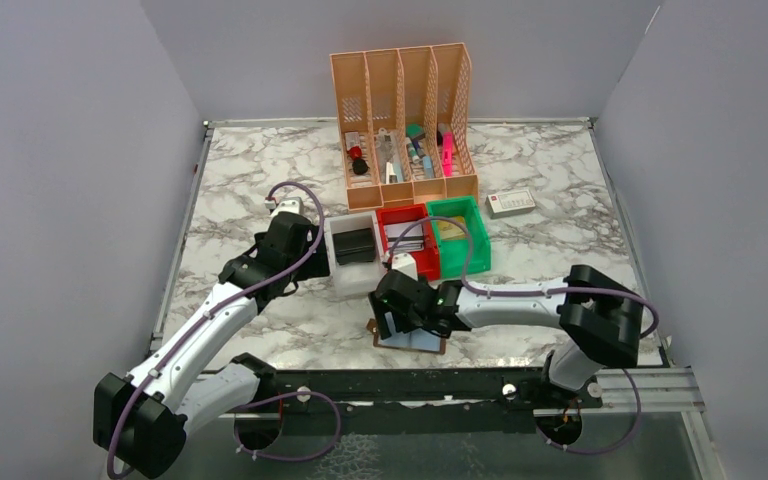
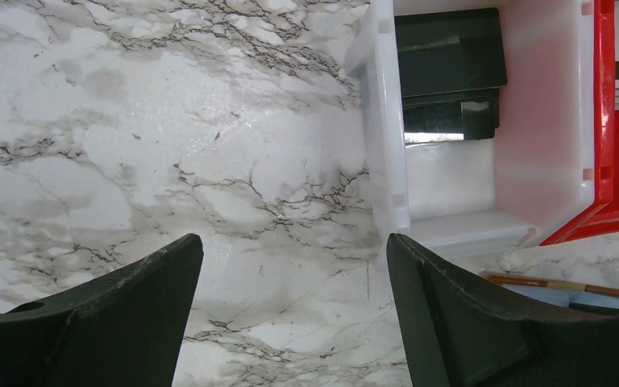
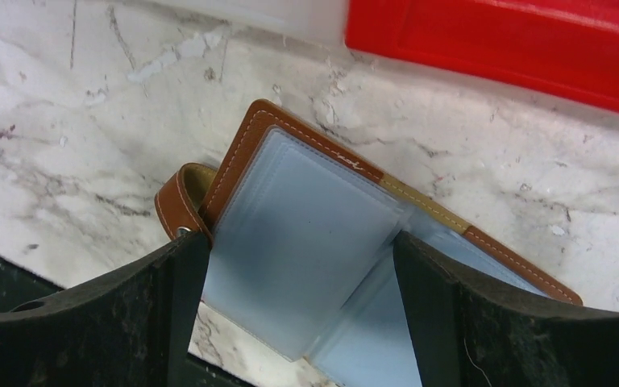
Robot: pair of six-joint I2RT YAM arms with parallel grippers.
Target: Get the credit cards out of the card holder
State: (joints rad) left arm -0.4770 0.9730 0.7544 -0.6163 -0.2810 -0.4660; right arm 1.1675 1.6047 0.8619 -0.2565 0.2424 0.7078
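1. The right pincer (image 3: 297, 242) has its two fingers spread wide apart and grips nothing. It hangs low over the card holder (image 3: 306, 193), one finger to either side of the open leaf.

2. What could go wrong, as I judge it:
   - The plastic sleeves (image 3: 290, 266) are slick and thin, so closing on them may catch a whole leaf rather than one card and lift the holder off the counter (image 3: 64, 105).
   - Nothing pins the holder down, so a sideways pull could drag it toward the near edge of the counter, which lies just beside it.
   - The strap (image 3: 179, 197) curls up beside one finger and could snag.

3. The holder lies open and flat on the counter, brown cover down and sleeves up, turned askew. Its spine end runs under the gap between the fingers, and its far corner points at the red bin (image 3: 500, 40). The credit cards cannot be told apart from the bluish sleeves — whether any are inside, I cannot say.

4. The left pincer (image 2: 294, 250) is likewise wide apart and empty. It hovers over bare marble just beside the white bin (image 2: 387, 161), well apart from the holder.

5. Further out, the white bin holds a black case (image 2: 451, 56), and the red bin touches its side.
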